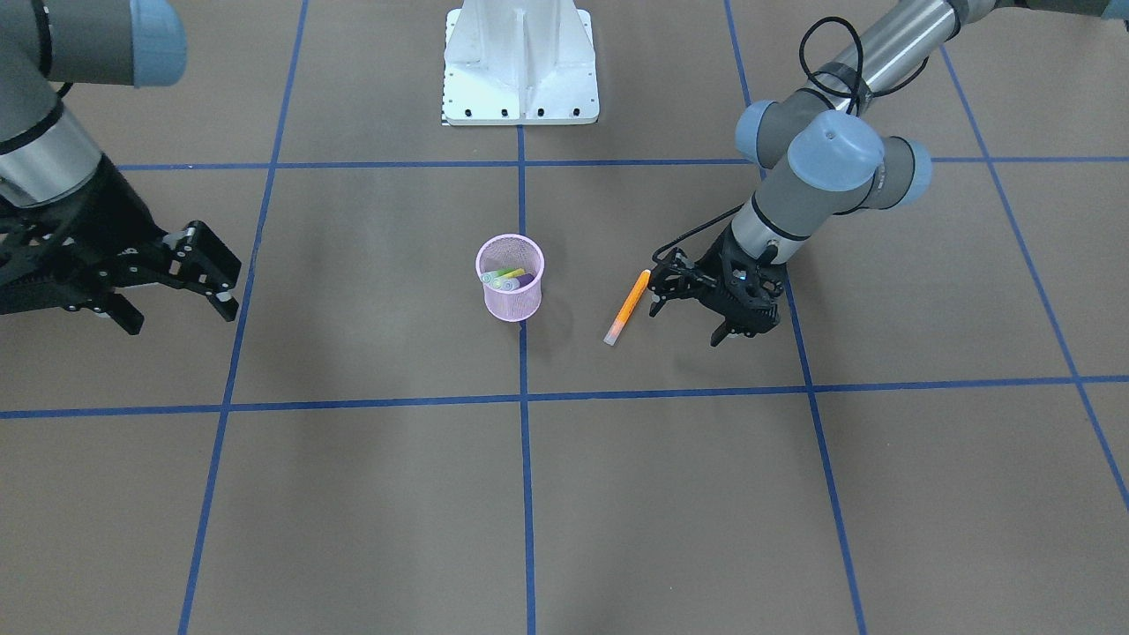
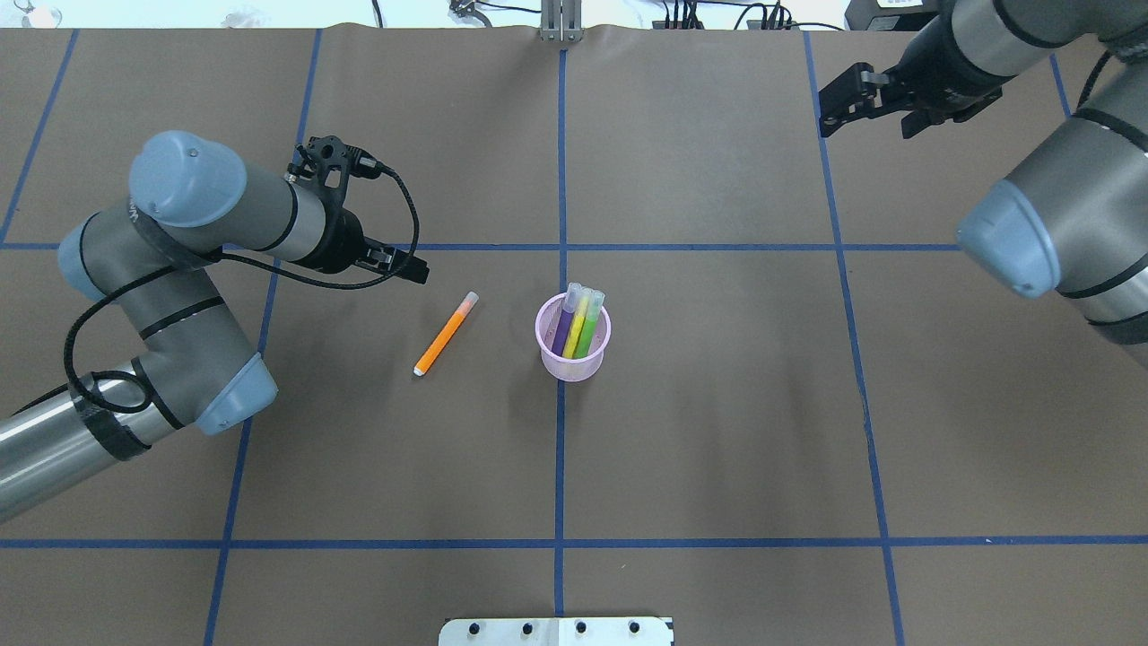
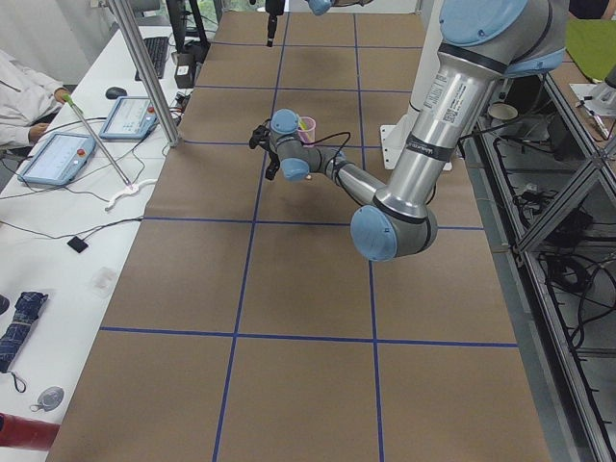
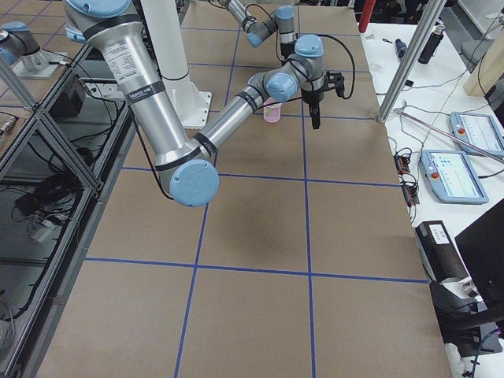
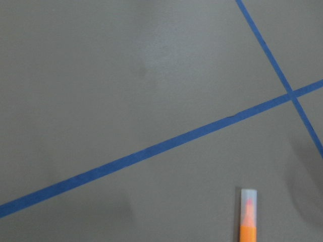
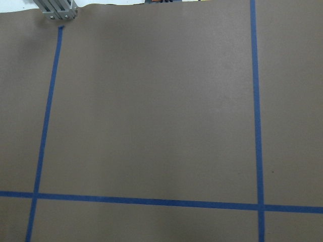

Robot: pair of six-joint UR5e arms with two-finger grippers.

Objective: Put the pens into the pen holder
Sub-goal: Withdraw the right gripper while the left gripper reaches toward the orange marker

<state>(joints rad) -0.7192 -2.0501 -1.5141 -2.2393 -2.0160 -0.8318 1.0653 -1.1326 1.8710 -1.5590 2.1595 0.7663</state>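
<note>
The pink mesh pen holder (image 1: pixel 510 280) (image 2: pixel 573 345) stands upright near the table's middle. A purple pen (image 2: pixel 564 325), a yellow one and a green pen (image 2: pixel 590 325) stand in it, cap ends up. The orange pen (image 1: pixel 627 307) (image 2: pixel 445 334) lies flat on the table beside the holder, on my left arm's side. Its pale cap end shows at the bottom of the left wrist view (image 5: pixel 248 217). My left gripper (image 1: pixel 688 323) (image 2: pixel 408 266) is open and empty, low over the table just beside the orange pen. My right gripper (image 1: pixel 176 310) (image 2: pixel 863 124) is open and empty, far from the holder.
The brown table cover is marked by blue tape lines (image 2: pixel 561 179). The white robot base plate (image 1: pixel 520 66) sits at the table's near edge. Operators' desks with tablets (image 3: pixel 58 154) (image 4: pixel 457 169) stand beyond the table's far edge.
</note>
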